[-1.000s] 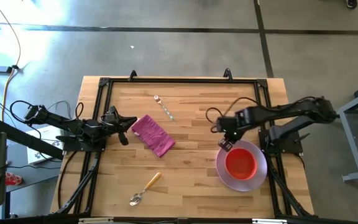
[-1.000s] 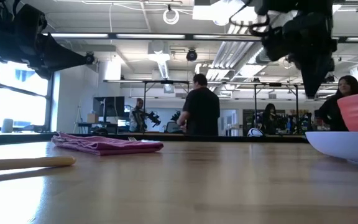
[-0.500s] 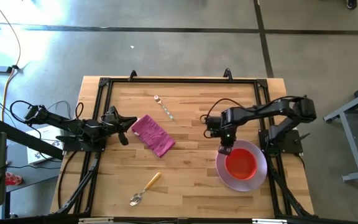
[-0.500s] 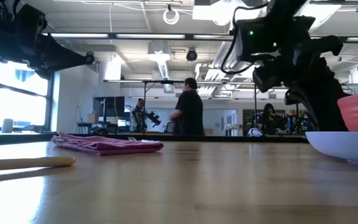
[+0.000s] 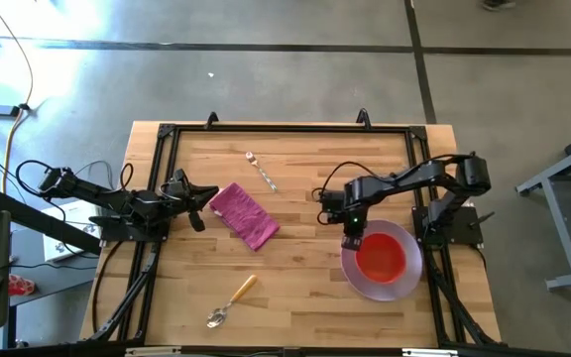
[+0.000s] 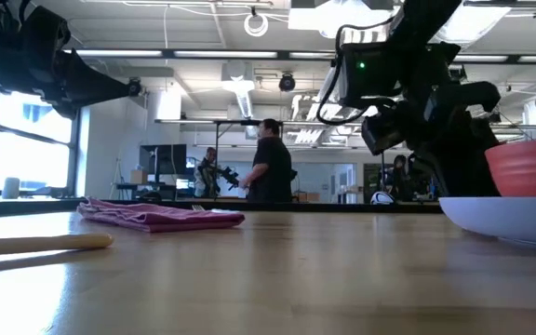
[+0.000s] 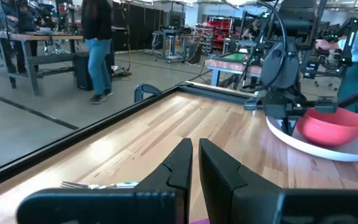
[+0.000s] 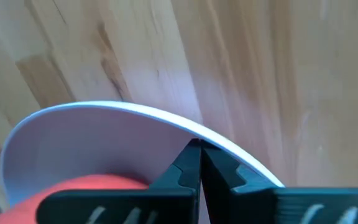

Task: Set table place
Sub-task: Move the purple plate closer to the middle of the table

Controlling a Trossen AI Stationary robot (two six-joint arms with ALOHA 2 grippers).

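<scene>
Plate-placing step in hand, to judge from the layout. Right gripper [image 5: 352, 238] down at the upper-left rim of the lilac plate [image 5: 409, 278], right of centre in the high view. Fingers pressed together in the right wrist view with the tips against the plate's edge, so pushing the rim. Red bowl [image 5: 381, 260] seated in the plate, riding with it. Plate round, so no long axis to speak of; lying flat on the table [image 5: 305, 297], close to the lower-right corner of the frame.

Left gripper [image 5: 198, 206] waiting at the left edge, just beside the napkin [image 5: 244, 215], fingers nearly closed on nothing.

Next move, probably: pushing the plate by its rim toward the middle or lower middle of the board. Calls for a slow, level push — shut fingertips on the rim could slip, and a tilt could slide the bowl.

Other pieces not yet gathered. Napkin left of centre, long axis running upper left to lower right. Fork [image 5: 263, 172] near the top middle, same slant, which end carries the tines too small to tell. Spoon [image 5: 230, 300] at lower left of centre, wooden handle pointing upper right, metal end lower left.
</scene>
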